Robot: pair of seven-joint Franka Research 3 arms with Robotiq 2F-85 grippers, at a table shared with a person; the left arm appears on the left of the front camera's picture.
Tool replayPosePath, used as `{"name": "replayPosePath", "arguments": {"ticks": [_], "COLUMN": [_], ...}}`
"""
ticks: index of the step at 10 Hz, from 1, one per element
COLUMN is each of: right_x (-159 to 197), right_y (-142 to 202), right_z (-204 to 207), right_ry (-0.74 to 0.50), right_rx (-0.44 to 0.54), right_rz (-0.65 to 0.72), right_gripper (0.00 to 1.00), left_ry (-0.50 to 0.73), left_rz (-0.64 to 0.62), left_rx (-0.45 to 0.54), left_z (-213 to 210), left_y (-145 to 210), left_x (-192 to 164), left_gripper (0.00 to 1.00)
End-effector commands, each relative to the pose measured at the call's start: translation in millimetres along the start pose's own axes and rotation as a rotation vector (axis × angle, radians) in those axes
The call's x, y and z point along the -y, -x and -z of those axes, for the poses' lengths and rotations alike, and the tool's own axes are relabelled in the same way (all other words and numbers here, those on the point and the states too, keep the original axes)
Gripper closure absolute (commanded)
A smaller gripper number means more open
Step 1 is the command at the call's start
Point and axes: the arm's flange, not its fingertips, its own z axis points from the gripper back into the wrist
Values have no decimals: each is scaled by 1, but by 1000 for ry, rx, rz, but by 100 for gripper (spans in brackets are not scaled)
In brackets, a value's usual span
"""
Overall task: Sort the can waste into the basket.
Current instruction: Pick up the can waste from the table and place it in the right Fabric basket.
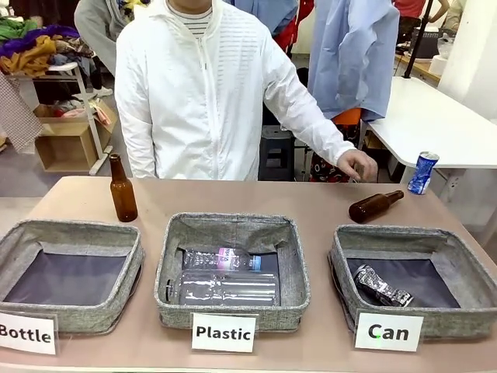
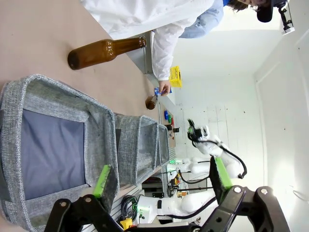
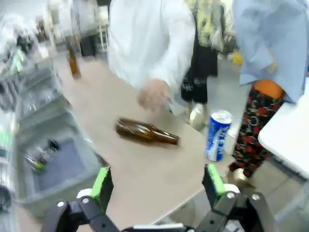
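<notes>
The crushed silver-and-black can [image 1: 382, 286] lies inside the grey basket [image 1: 411, 235] behind the "Can" card at the right. The blue can [image 1: 423, 172] stands upright at the table's far right edge. In the right wrist view my right gripper [image 3: 157, 181] is open and empty. It hovers above the table, with the blue can [image 3: 217, 135] ahead to the right and the basket [image 3: 48, 199] holding the crushed can [image 3: 41, 157] to the left. My left gripper [image 2: 161, 176] is open and empty beside the "Bottle" bin [image 2: 53, 140].
A brown bottle [image 1: 375, 205] lies just behind the Can basket, and another [image 1: 122, 189] stands at the back left. The person's hand [image 1: 357, 164] hangs near the lying bottle. The middle "Plastic" bin [image 1: 233, 225] holds clear bottles.
</notes>
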Motion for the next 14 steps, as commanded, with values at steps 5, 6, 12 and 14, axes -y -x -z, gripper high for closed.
{"name": "replayPosePath", "arguments": {"ticks": [5, 6, 12, 14], "right_x": [-71, -74, -55, -34], "right_y": [-1, -2, -1, -2], "right_z": [-58, -54, -32, -7], "right_ry": [-13, -6, 106, 257], "right_rx": [62, 52, 40, 21], "right_rz": [251, 236, 219, 153], "right_gripper": [0, 0, 0, 0], "left_ry": [12, 12, 12, 12], "left_rz": [21, 21, 21, 21], "left_rx": [-1, -1, -1, -1], "left_z": [1, 1, 1, 1], "left_y": [0, 0, 0, 0], "left_x": [0, 0, 0, 0], "left_gripper": [0, 0, 0, 0]}}
